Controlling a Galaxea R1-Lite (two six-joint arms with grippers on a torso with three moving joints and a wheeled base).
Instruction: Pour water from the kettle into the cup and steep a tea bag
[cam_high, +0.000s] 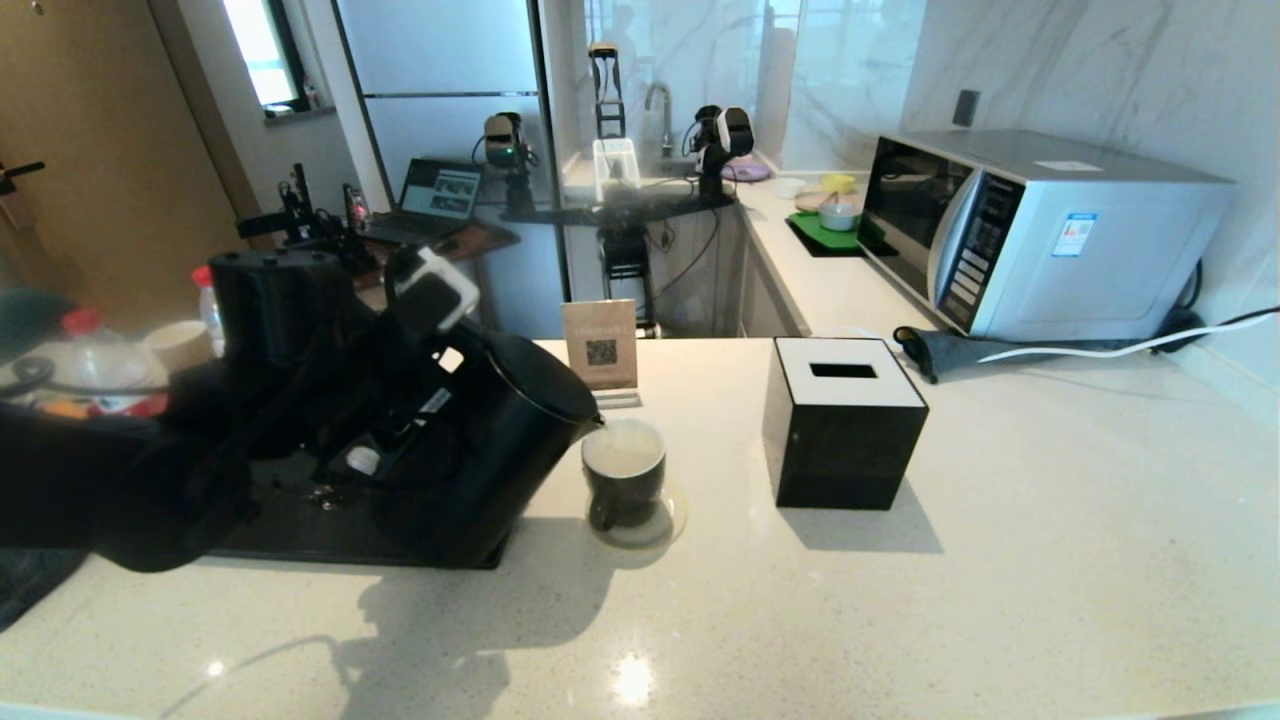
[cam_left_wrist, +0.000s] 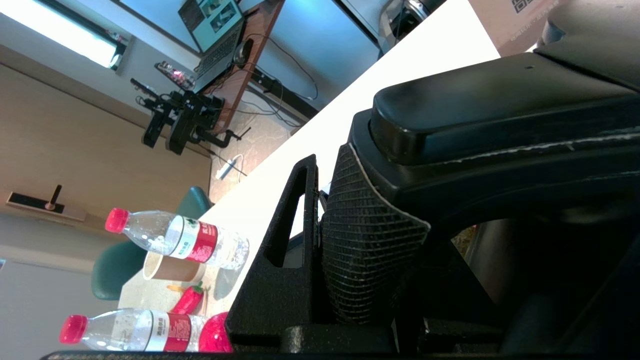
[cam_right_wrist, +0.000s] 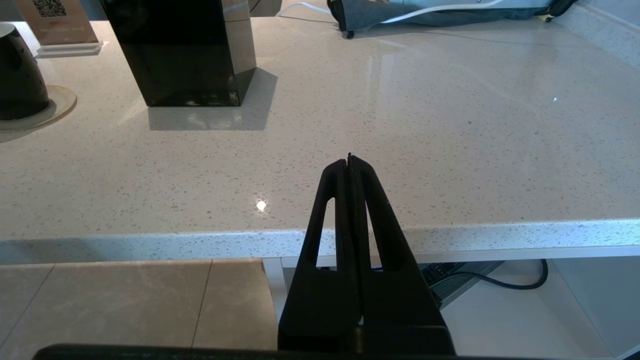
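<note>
The left claw (cam_left_wrist: 320, 240) is pinching the looped handle of the kettle (cam_high: 490, 450), its textured pad pressed against the handle in the left wrist view. In the head view the kettle sits at centre left, tilted toward the right of the frame, its long axis leaning so the lid faces up and right. Its small spout (cam_high: 598, 420) hangs right at the upper-left rim of the cup (cam_high: 624, 478); whether it touches the rim I cannot tell. That spout-over-rim relation decides the pour: the cup lies directly right of the spout and a little lower in the frame, so more tilt about the handle would send water into the cream interior. No stream is plainly visible, and the water level in the cup is hard to read.

The cup stands on a pale coaster (cam_high: 660, 528) just right of the dark tray (cam_high: 300, 530) beneath the kettle. The black tissue box (cam_high: 843, 425) is well apart to the right, leaving open worktop (cam_high: 900, 620) between. A QR sign (cam_high: 600, 345) stands just behind the cup, near the lid. No tea bag shows.

The right claw (cam_right_wrist: 350, 165), fingers pressed together and holding nothing, hangs parked off the worktop's near edge, well apart from the cup; the left arm is plainly nearer.
</note>
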